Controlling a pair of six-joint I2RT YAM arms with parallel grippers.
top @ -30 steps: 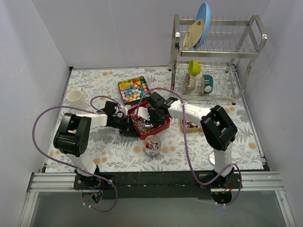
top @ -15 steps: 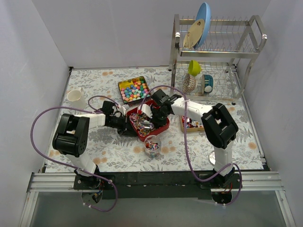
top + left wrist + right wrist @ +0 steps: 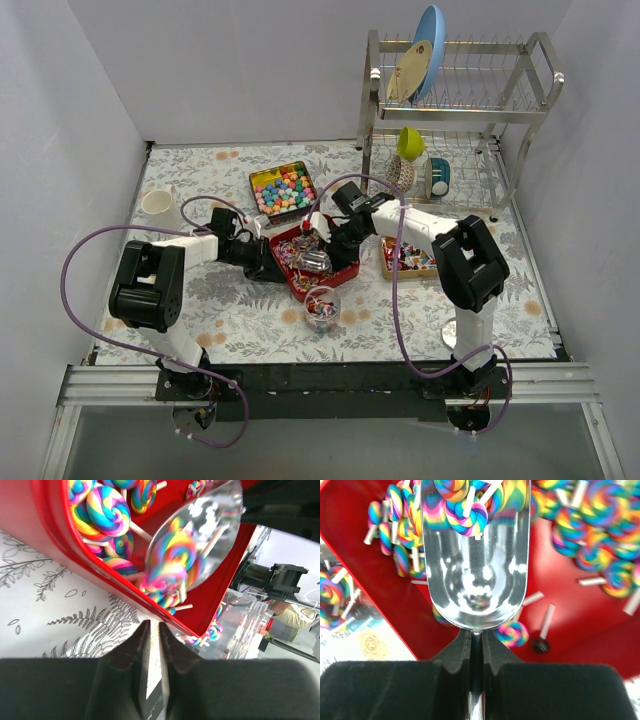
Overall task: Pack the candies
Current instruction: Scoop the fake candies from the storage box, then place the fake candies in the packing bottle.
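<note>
The candies are rainbow swirl lollipops (image 3: 460, 510) heaped in a red tin (image 3: 348, 268). My right gripper (image 3: 475, 632) is shut on the handle of a metal scoop (image 3: 475, 580), and the scoop's mouth lies in the lollipop pile. From above, the right gripper (image 3: 338, 245) reaches over the tin's right side. My left gripper (image 3: 154, 625) sits just off the tin's left rim (image 3: 55, 535). Its fingers are parted by a thin slit through which only the tablecloth shows. The left wrist view shows the scoop (image 3: 200, 535) mirroring lollipops (image 3: 102, 510).
A glass cup (image 3: 322, 306) holding sweets stands just in front of the red tin. A tin of pastel balls (image 3: 282, 190) lies behind it. A small box of sweets (image 3: 405, 258) sits to the right, a white cup (image 3: 157, 203) far left and a dish rack (image 3: 455, 120) back right.
The right gripper and scoop have turned slightly in place over the red tin. The left fingers have parted by a thin slit at the tin's rim.
</note>
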